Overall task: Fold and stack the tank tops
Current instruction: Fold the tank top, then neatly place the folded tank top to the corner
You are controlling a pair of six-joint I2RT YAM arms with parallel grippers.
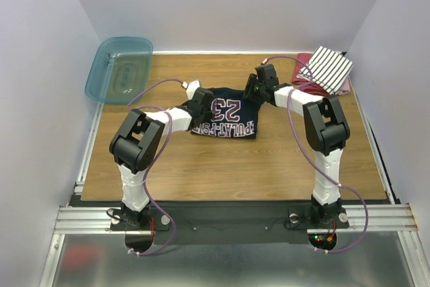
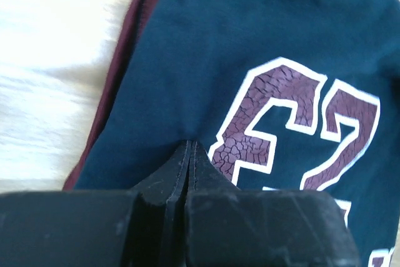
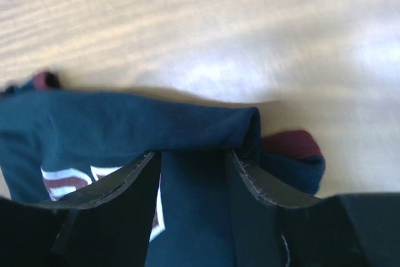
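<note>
Item, navy top (image 1: 227, 123): lies folded into a compact block near the middle of the surface (image 1: 201, 166), flat on the wood, well apart from the other garment. The upper face shows maroon numerals (image 2: 240, 136) edged in white. A maroon trim (image 2: 115, 85) runs along one side. Item, striped top (image 1: 328, 66): white with thin dark stripes, folded, at the far right corner, resting on a maroon cloth (image 1: 314, 87) that shows from under its near edge. Item, bin (image 1: 119, 68): teal plastic, at the far left corner. Item, left fingers (image 2: 194, 164): at the left end of the navy top, pressed together with only a thin seam between them. The tips are against the navy cloth just beside the numerals. Whether any cloth is pinched in the seam I cannot tell. Item, right fingers (image 3: 125, 186): at the far right part of the same top, standing apart. Navy cloth fills the space between them, and a folded edge of the top runs across just past their tips. A bit of maroon trim pokes out past one finger. I cannot make out any squeeze on the cloth.
</note>
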